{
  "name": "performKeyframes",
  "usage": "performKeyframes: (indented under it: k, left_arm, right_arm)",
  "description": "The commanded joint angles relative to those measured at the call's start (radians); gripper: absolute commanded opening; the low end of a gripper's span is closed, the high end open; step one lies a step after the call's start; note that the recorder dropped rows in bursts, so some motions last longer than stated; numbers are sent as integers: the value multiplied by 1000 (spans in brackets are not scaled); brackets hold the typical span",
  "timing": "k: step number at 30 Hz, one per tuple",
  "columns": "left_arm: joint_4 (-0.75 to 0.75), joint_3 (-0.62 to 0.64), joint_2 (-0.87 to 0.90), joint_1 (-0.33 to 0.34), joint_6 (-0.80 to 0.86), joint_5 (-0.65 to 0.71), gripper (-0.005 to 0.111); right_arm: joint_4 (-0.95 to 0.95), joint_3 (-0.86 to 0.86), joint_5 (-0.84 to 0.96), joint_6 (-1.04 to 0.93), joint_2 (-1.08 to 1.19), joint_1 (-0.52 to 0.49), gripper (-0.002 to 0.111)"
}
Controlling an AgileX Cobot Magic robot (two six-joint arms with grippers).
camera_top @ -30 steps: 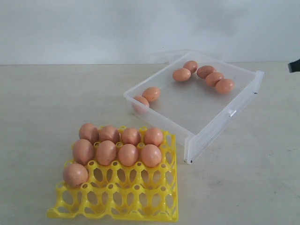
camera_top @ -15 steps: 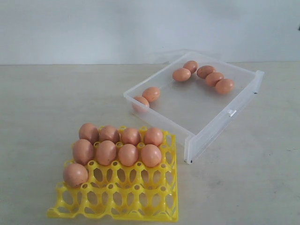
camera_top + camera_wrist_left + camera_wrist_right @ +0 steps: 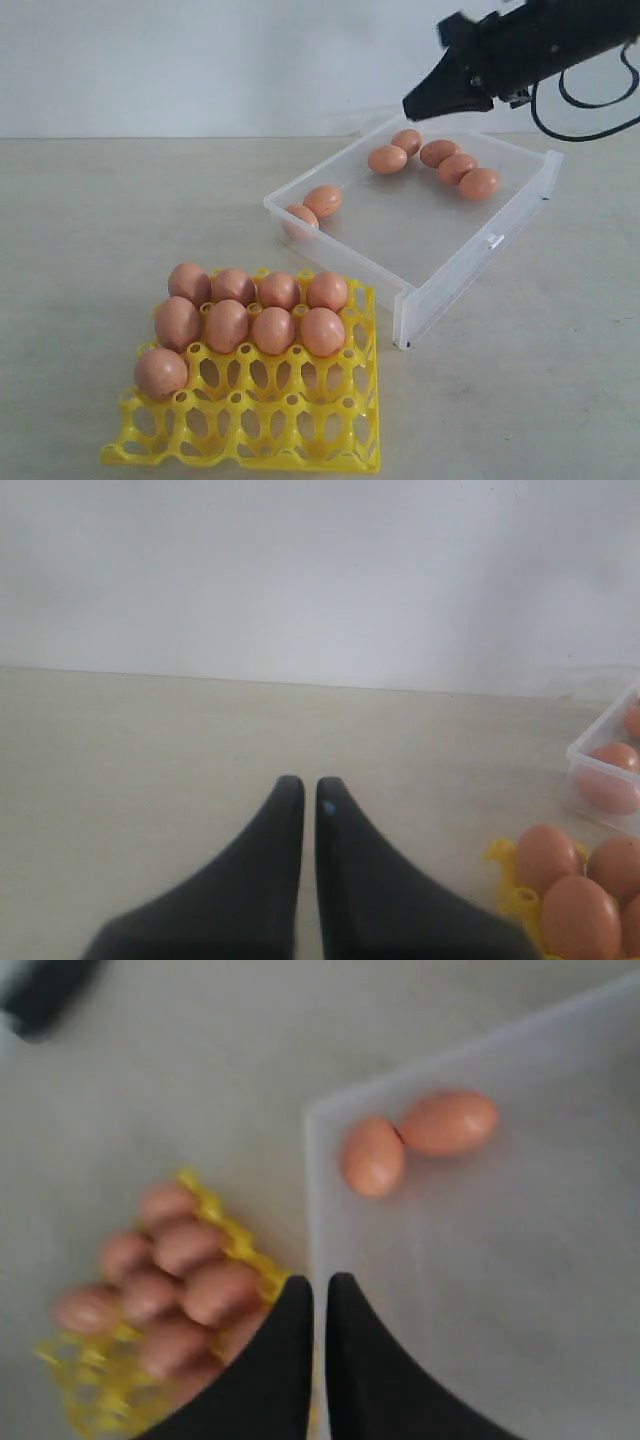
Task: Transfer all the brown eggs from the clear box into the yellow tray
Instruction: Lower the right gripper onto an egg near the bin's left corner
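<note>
Seven brown eggs [image 3: 457, 167] lie in the clear box [image 3: 462, 268], which sits on the tabletop [image 3: 100, 200] toward the back right of the exterior view. Five of them cluster in a loose arc near its far corner. The other two rest against the left wall, touching each other. The middle of the box floor is bare.

The yellow tray [image 3: 300, 425] stands just in front of the box and to its left, near but apart from it. It holds nine more brown eggs: four in the back row, four in the next row, and one at the left end of the third row. The remaining cups are open.

The right hand [image 3: 412, 104] reaches in from the upper right of the exterior view and hangs above the far corner of the box, over the cluster of five. Its two black fingers are pressed together with nothing between them; its blurred wrist view shows them over the box edge beside the tray.

The left hand [image 3: 303, 788] is well above bare tabletop, off to the side of the tray and box, with only a thin slit between its fingers and nothing held.
</note>
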Motion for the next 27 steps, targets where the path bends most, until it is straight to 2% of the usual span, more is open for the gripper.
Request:
performKeyframes:
  k: [1, 4, 6, 9, 12, 16, 20, 24, 27]
  left_arm:
    - [-1, 3, -3, 6, 1, -5, 4]
    - [-1, 3, -3, 6, 1, -5, 4]
    - [-1, 3, -3, 6, 1, -5, 4]
    - [-1, 3, -3, 6, 1, -5, 4]
    - [-1, 3, -3, 6, 1, -5, 4]
    - [-1, 3, -3, 6, 1, -5, 4]
    - [-1, 3, -3, 6, 1, -5, 4]
    - [-1, 3, -3, 6, 1, -5, 4]
    - [-1, 3, -3, 6, 1, -5, 4]
  right_arm:
    - [-657, -166, -7, 343, -4, 167, 0]
    - [-885, -250, 0, 547, 1, 245, 0]
    - [-902, -304, 33, 589, 21, 269, 0]
    - [-829, -386, 96, 584, 95, 276, 0]
    - [-677, -459, 96, 488, 193, 276, 0]
    - [-498, -471, 11, 198, 295, 276, 0]
    - [-465, -471, -8, -39, 355, 276, 0]
    - [-486, -471, -23, -90, 393, 276, 1]
    - [-461, -471, -49, -94, 416, 278, 15]
